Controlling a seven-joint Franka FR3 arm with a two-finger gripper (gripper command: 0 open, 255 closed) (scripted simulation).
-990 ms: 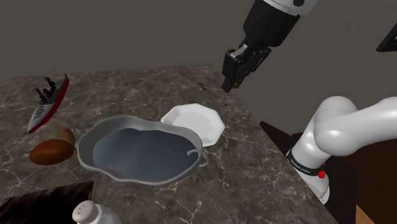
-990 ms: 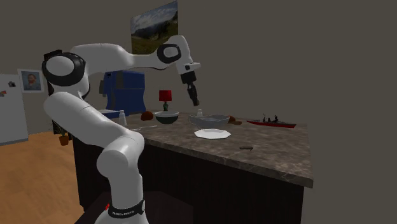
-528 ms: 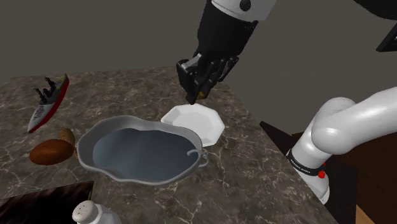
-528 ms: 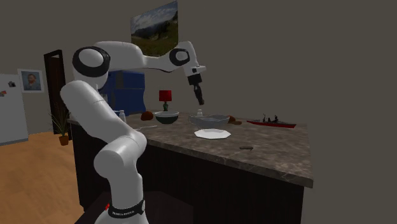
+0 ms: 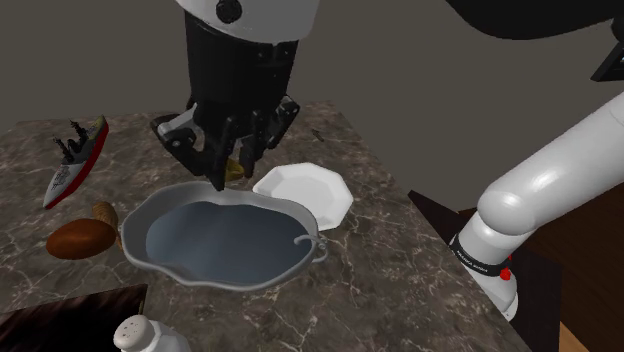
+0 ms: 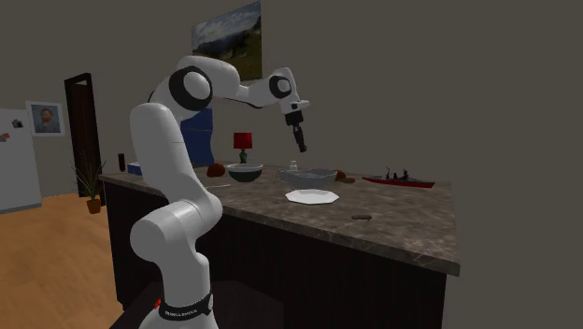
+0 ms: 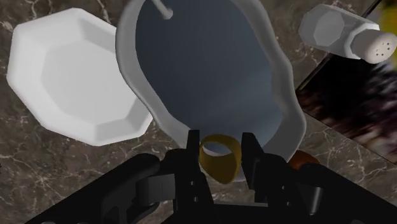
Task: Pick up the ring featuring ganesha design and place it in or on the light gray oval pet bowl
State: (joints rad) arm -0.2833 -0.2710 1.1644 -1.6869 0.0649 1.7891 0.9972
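Gold ring [image 7: 219, 165] clenched in the gripper [image 7: 221, 141], lower centre, above the grey bowl [image 7: 283, 89] near its rim; dropping now risks bouncing out.

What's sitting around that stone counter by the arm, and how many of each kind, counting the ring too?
Dishes: 3, the grey pet bowl, the white plate and a dark bowl
Brown lumps, bread-like: 2
Model warship: 1
Shaker: 1
Gold ring, clasped in the gripper: 1
Total of these: 8

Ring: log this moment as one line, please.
gripper: shut on gold ring | position: in the air over grey pet bowl rim | ring: not yet released | beside bowl: white plate
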